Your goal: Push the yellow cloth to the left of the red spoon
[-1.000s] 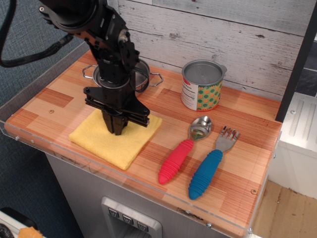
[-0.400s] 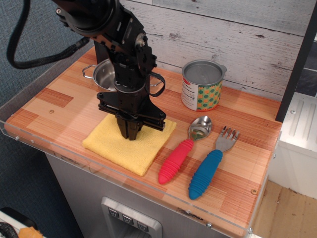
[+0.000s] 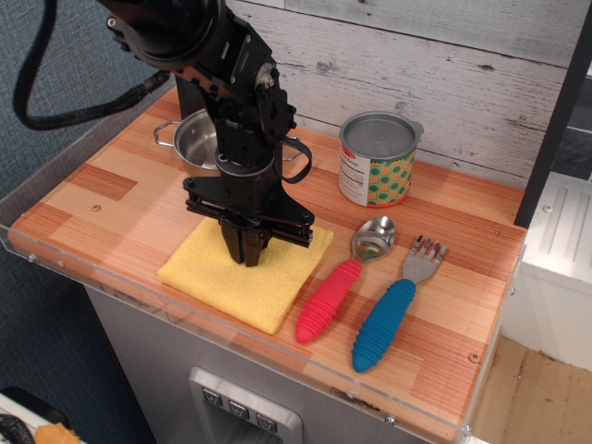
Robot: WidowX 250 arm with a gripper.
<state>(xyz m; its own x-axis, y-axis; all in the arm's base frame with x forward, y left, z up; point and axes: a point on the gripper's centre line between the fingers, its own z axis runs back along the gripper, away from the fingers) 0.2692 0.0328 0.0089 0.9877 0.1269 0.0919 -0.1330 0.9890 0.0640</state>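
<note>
The yellow cloth (image 3: 242, 275) lies just left of the red spoon (image 3: 344, 278) on the tabletop (image 3: 102, 190). The pincer (image 3: 246, 252), tips together and gripping nothing, presses down mid-cloth. Soft and light, it will likely bunch; press flat at centre.

One fixed view only. The camera sits high off the front right corner of the striped orange wooden desk (image 3: 120, 199), looking down and across toward its back left corner. Medium range: the whole desk top is in frame, with the whitewashed plank wall (image 3: 444, 55) along the back edge and a blue wall beyond the left edge, floor beyond the right.
</note>
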